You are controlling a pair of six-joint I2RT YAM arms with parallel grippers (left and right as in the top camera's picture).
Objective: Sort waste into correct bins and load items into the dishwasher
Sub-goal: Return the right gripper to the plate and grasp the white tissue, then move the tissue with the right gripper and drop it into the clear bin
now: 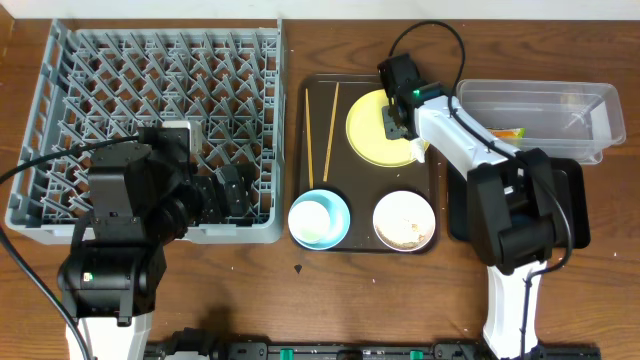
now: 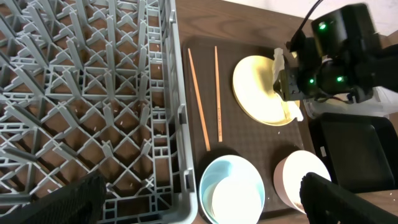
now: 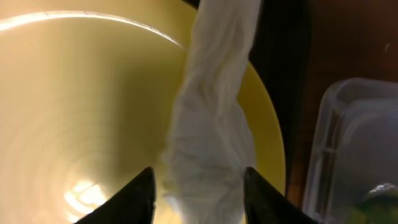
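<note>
Noted at left: grey dish rack (image 1: 30,130), with left gripper (image 1: 238,192) above its near-right corner, fingers spread wide, gripping nothing. On brown serving tray (image 1: 362,95) at centre: two chopsticks (image 1: 331,130) lying side by side, light blue bowl (image 1: 320,218) and white bowl (image 1: 404,220) along near edge, yellow plate (image 1: 370,130) toward far right. Over plate's right rim: right gripper (image 3: 198,186) closing around crumpled white napkin (image 3: 214,124). At far right: clear tub (image 1: 540,95) holding snack wrapper (image 1: 508,132), black tray (image 1: 578,190) just in front.

Two chopsticks (image 1: 330,135) beside yellow plate (image 1: 365,130) on brown tray (image 1: 355,200)
</note>
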